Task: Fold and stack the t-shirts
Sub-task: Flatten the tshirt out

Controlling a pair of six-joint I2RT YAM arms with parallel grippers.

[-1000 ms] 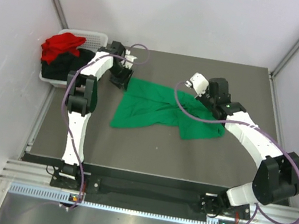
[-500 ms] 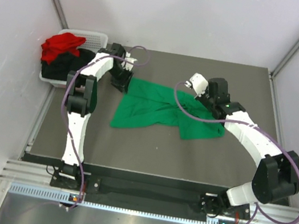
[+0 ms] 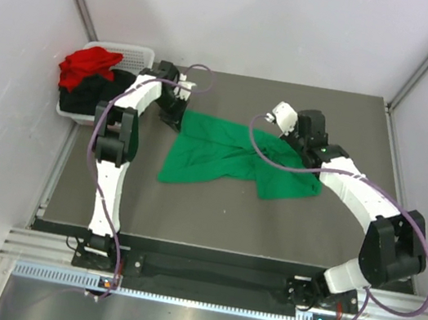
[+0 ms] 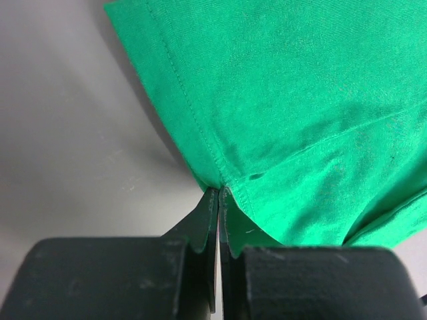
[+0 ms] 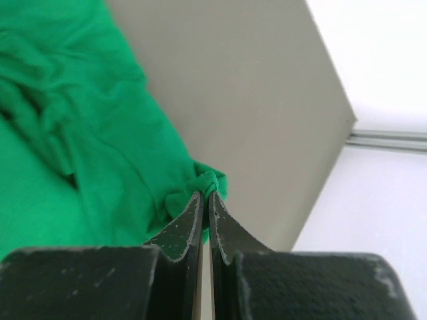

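The green t-shirt [image 3: 215, 156] lies rumpled on the table [image 3: 212, 218], right of the white basket [image 3: 137, 54]. The left gripper [image 4: 219, 190] is clenched on the stitched hem at the corner nearest the basket. The right gripper [image 5: 205, 193] pinches a bunched edge on the side away from the basket. Inside the basket, the red t-shirt [image 3: 88, 65] is heaped on the black t-shirt [image 3: 97, 94].

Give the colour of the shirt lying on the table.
The shirt is bright green; the left wrist view shows it best.

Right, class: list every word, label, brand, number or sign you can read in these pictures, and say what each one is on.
There is no readable text in any view.
The green t-shirt, red t-shirt and black t-shirt are plain cloth with no print showing.
The white basket shows no label.
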